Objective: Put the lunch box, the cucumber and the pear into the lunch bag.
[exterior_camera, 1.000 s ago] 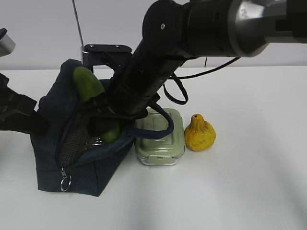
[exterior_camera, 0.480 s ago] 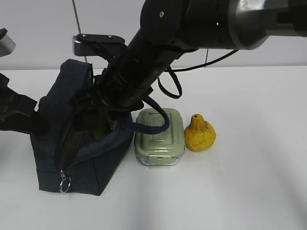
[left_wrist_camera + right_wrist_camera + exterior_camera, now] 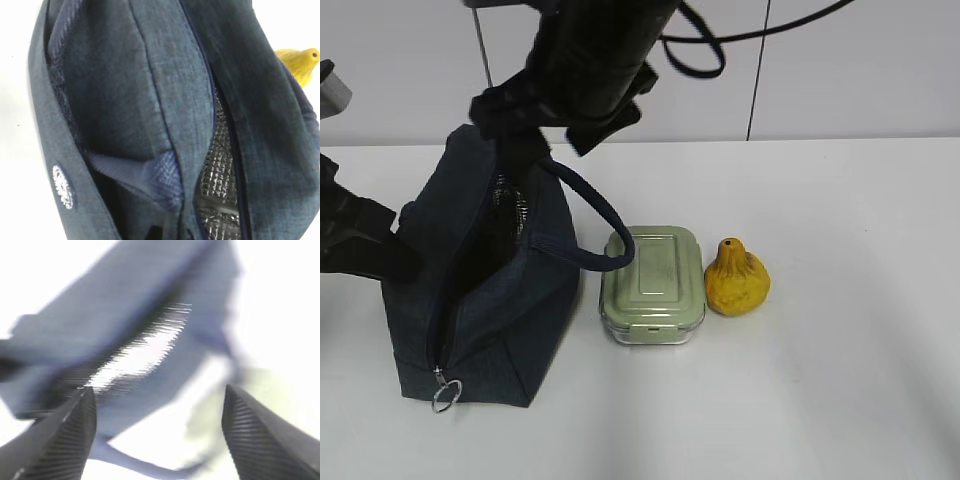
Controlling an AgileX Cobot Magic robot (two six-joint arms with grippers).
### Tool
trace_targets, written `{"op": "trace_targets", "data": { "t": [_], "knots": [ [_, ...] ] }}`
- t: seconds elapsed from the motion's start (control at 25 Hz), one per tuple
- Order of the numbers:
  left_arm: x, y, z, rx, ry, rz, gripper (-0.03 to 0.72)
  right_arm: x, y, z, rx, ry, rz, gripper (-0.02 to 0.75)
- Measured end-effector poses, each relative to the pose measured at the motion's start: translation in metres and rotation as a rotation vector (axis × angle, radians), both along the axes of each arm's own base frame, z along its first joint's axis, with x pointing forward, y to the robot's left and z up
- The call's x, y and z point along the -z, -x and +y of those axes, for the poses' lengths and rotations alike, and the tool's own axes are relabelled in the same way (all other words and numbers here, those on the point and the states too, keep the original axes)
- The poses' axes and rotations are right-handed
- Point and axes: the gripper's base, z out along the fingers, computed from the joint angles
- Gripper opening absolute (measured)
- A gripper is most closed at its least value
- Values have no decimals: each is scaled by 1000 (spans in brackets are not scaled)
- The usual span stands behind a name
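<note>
The navy lunch bag [image 3: 490,300] stands at the left with its top zipper open and silver lining showing. The cucumber is hidden, with nothing green visible in the bag's mouth. The lunch box [image 3: 653,285], with its sage-green lid, lies just right of the bag. The yellow pear [image 3: 736,280] stands beside the box. My right gripper [image 3: 158,389] hangs open and empty above the bag's mouth, in a blurred view. My left arm [image 3: 355,245] presses on the bag's left side. Its gripper is shut on a fold of the lunch bag [image 3: 150,100].
The bag's loop handle [image 3: 590,215] arches over toward the lunch box. A metal ring pull [image 3: 445,393] hangs at the bag's front corner. White table [image 3: 840,380] stretches to the right and front. My right arm [image 3: 590,50] fills the upper middle.
My right arm has risen out of the bag's mouth with its jaws open. The cucumber that stuck out of the bag a second ago has dropped out of sight.
</note>
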Motion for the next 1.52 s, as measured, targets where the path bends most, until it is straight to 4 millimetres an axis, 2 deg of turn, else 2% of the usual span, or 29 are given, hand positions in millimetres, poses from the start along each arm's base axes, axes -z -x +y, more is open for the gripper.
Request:
{"op": "trace_targets", "data": {
  "t": [0.16, 0.32, 0.48, 0.64, 0.84, 0.92, 1.04, 1.16, 1.4, 1.52],
  "knots": [
    [0, 0, 0, 1, 0, 0, 3, -8, -8, -18, 74, 181, -91, 580],
    [0, 0, 0, 1, -1, 0, 3, -9, -10, -20, 97, 201, -109, 568],
    [0, 0, 0, 1, -1, 0, 3, -8, -9, -23, 122, 212, -83, 505],
    [0, 0, 0, 1, -1, 0, 3, -5, -19, -46, 172, 167, 46, 489],
    [0, 0, 0, 3, -1, 2, 3, 3, -52, -103, 309, 108, 142, 485],
    [0, 0, 0, 3, -1, 2, 3, 8, -58, -115, 338, 120, 149, 485],
    [0, 0, 0, 3, -1, 3, 3, 12, -59, -117, 343, 141, 156, 485],
    [0, 0, 0, 5, -5, 2, 3, 27, -60, -117, 342, 168, 190, 484],
    [0, 1, 0, 8, -6, 5, 3, 76, -52, -123, 331, 285, 315, 484],
    [0, 1, 0, 8, -6, 5, 3, 81, -50, -125, 330, 303, 325, 484]
  ]
}}
